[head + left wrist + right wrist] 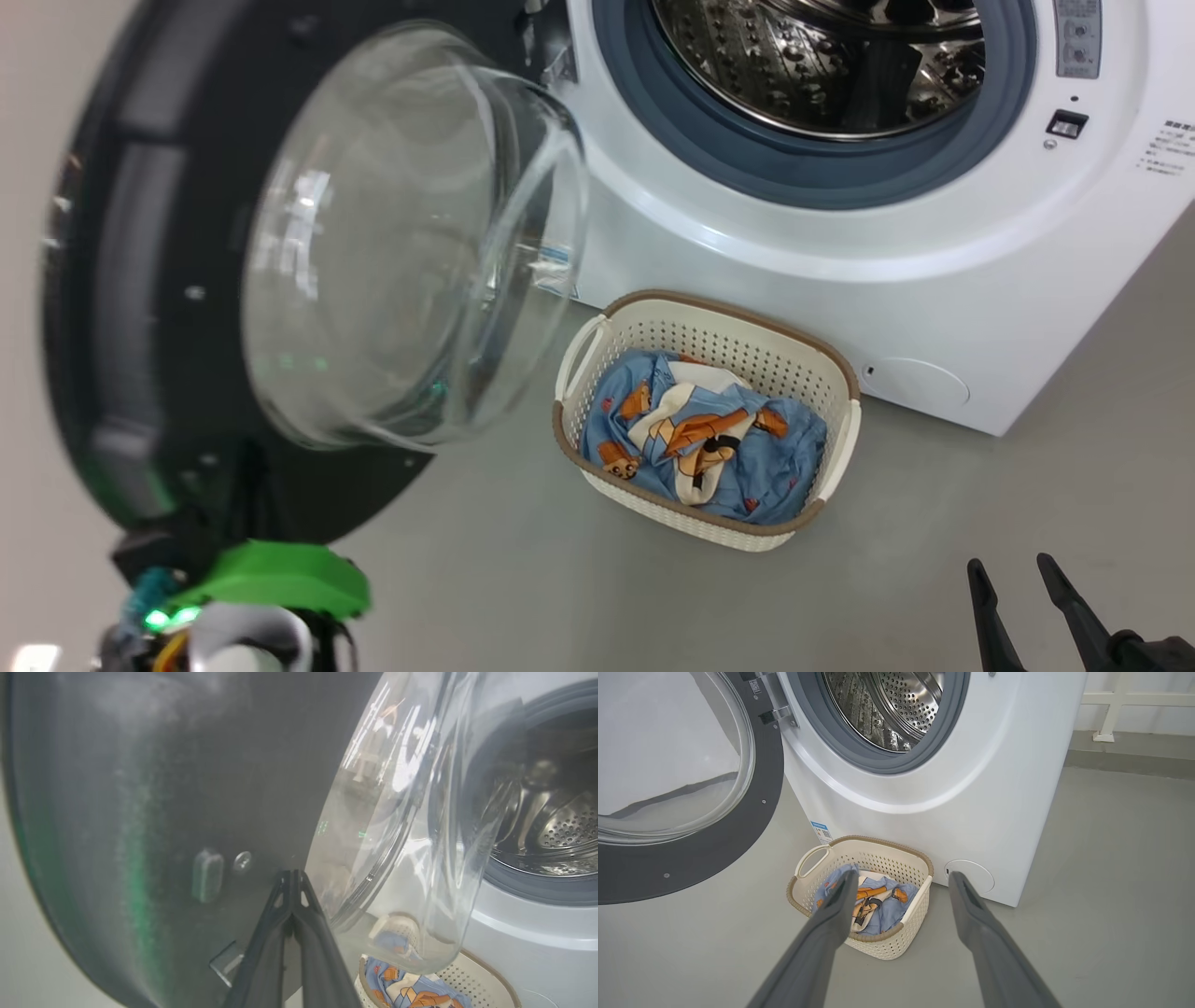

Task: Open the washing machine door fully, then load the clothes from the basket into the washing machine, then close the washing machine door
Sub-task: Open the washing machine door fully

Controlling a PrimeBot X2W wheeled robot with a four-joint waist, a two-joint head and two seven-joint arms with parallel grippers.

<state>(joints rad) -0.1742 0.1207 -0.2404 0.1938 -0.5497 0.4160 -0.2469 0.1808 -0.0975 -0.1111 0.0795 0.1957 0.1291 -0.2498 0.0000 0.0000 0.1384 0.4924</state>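
The door is open wide. The clothes sit in the basket, not loaded yet. The left gripper has its fingers pressed together; the right gripper has them spread.

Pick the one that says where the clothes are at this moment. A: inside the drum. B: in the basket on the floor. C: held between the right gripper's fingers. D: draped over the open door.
B: the clothes lie bunched inside the basket, which stands on the floor in front of the washing machine, and the right gripper is open and holds nothing.
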